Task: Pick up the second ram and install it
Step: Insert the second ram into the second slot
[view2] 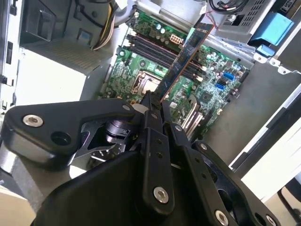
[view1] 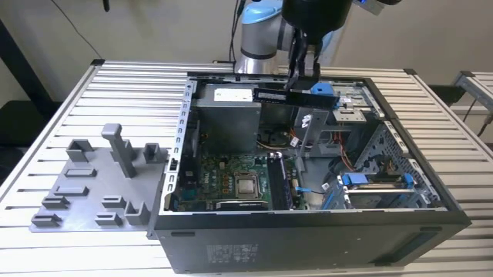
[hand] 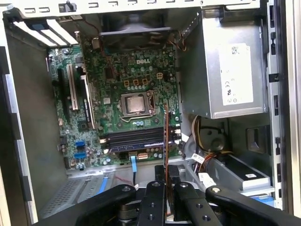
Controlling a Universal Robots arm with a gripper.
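Note:
My gripper (view1: 302, 82) hangs over the back part of the open computer case (view1: 308, 231), shut on the second ram (view1: 295, 96), a long dark stick held level above the case's inside. In the second wrist view the ram (view2: 184, 59) sticks out from between the black fingers (view2: 151, 117), slanting over the green motherboard (view2: 141, 61). In the first wrist view the ram (hand: 165, 136) shows edge-on as a thin line crossing the long black memory sockets (hand: 136, 139), with the gripper (hand: 167, 173) clamped on its middle. The stick is well above the board and apart from the sockets.
The grey power supply (view1: 227, 118) fills the case's back corner, with orange and yellow cables (hand: 207, 157) beside it. A drive cage with blue clips (view1: 370, 182) stands on the exterior view's right. A grey fixture plate (view1: 85, 190) with blocks lies on the slatted table (view1: 131, 86).

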